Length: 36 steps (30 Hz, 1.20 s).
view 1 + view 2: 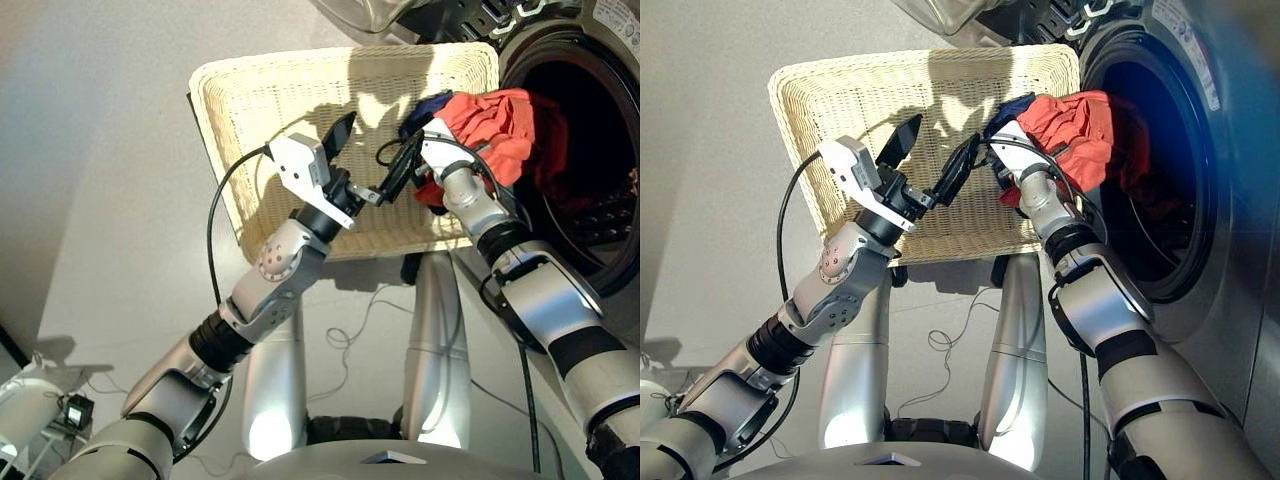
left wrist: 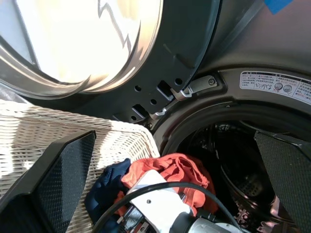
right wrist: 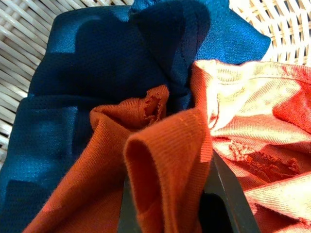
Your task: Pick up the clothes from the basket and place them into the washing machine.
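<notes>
The washing machine stands on the robot's right with its door swung open above, so the dark drum is free to receive a load. The basket sits just beside the porthole, its right end close to the opening, which in my judgement keeps the carry short. Of the clothes, the coral-red garment is bunched at the basket's right end and hangs over toward the porthole; the navy garment lies touching it on the wicker. No black garment can be identified. The right gripper is closed on a fold of the coral-red cloth, apparently to lift it across. The left gripper hovers over the basket's middle with fingers spread wide and nothing between them. The right wrist view alone confirms the pinch, the fold rising between the dark fingers; the left wrist view shows the door hinge and the drum interior.
</notes>
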Tool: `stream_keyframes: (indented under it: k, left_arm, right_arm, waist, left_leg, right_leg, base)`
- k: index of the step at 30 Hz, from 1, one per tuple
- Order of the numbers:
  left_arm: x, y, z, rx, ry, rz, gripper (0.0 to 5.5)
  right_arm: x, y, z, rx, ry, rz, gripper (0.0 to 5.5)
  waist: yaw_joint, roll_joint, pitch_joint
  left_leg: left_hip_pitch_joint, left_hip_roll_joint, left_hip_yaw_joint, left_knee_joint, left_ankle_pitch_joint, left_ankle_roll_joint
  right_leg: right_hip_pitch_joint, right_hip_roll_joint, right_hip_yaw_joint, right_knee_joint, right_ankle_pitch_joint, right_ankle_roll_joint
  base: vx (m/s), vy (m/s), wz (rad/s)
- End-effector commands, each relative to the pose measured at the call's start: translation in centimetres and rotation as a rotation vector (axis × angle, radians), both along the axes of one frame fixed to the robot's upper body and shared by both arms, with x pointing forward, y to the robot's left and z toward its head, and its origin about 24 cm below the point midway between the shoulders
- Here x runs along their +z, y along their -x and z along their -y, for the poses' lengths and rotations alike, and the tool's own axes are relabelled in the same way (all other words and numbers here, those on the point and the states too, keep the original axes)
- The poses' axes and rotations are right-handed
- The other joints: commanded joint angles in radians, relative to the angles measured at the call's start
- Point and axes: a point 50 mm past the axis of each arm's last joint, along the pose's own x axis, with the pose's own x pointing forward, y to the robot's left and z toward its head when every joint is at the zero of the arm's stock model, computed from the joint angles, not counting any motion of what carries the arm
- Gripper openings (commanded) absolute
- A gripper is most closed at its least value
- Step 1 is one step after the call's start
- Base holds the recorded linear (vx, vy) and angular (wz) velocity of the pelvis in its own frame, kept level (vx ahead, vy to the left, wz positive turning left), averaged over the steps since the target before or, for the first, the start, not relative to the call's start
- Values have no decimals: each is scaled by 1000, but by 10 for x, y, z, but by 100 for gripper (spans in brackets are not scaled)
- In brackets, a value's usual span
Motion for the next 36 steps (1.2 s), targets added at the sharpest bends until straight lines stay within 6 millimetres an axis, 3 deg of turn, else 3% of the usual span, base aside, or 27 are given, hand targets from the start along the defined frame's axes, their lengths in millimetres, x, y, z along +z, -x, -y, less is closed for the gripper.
stream_keyframes:
  k: [1, 7, 11, 14, 15, 22, 28, 34, 36]
  left_arm:
    - [22, 18, -5, -24, 88, 113, 550]
    - [22, 18, -13, 9, 102, 117, 550]
    - [22, 18, -16, 16, 124, 113, 550]
    - [22, 18, -18, 19, 118, 119, 550]
    - [23, 18, -18, 22, 124, 123, 550]
    - [22, 19, -21, 34, 116, 128, 550]
    - [23, 21, -20, 21, 133, 122, 550]
    - [23, 22, -19, 16, 127, 112, 550]
    - [24, 21, -19, 15, 126, 118, 550]
  right_arm:
    - [-24, 24, 86, -295, -10, -45, 0]
    - [-2, 33, 85, -329, -274, 245, 0]
    - [6, 50, 90, -387, -405, 442, 0]
    - [3, 61, 101, -437, -331, 479, 0]
    - [4, 66, 111, -505, -360, 520, 0]
    - [-5, 83, 128, -635, -414, 586, 0]
    - [4, 93, 164, -856, -540, 683, 0]
    - [34, 112, 212, -1057, -607, 802, 0]
    - [42, 113, 218, -1065, -628, 823, 0]
  waist:
    - [-21, 35, -13]
    - [-41, 32, -13]
    - [-52, 32, -13]
    - [-61, 32, -13]
    - [-63, 32, -13]
    - [-71, 28, -13]
    - [-69, 37, -13]
    - [-65, 43, -13]
    - [-64, 45, -13]
  left_leg:
    - [18, 35, 3, -11, 2, -30]
    - [18, 35, 7, 9, -11, -26]
    - [17, 33, 7, 12, -15, -23]
    - [16, 34, 8, 14, -14, -23]
    - [15, 34, 7, 17, -15, -22]
    - [9, 32, 6, 21, -19, -19]
    - [5, 28, 1, 21, -21, -18]
    - [9, 25, -2, 27, -26, -22]
    - [0, 24, -3, 25, -15, -21]
  right_leg:
    - [66, -1, -4, -49, -24, 53]
    - [58, -3, 8, -26, -36, 55]
    - [55, -4, 8, -16, -45, 56]
    - [55, -3, 12, -15, -48, 57]
    - [53, -3, 12, -11, -48, 58]
    - [49, 2, 17, -6, -48, 60]
    - [52, -3, 15, -12, -49, 66]
    - [55, -8, 19, -4, -50, 68]
    - [47, -9, 19, -8, -38, 68]
  base:
    - [0, 0, 0]
    - [0, 0, 0]
    - [0, 0, 0]
    - [0, 0, 0]
    - [0, 0, 0]
    - [0, 0, 0]
    - [0, 0, 0]
    - [0, 0, 0]
    - [0, 0, 0]
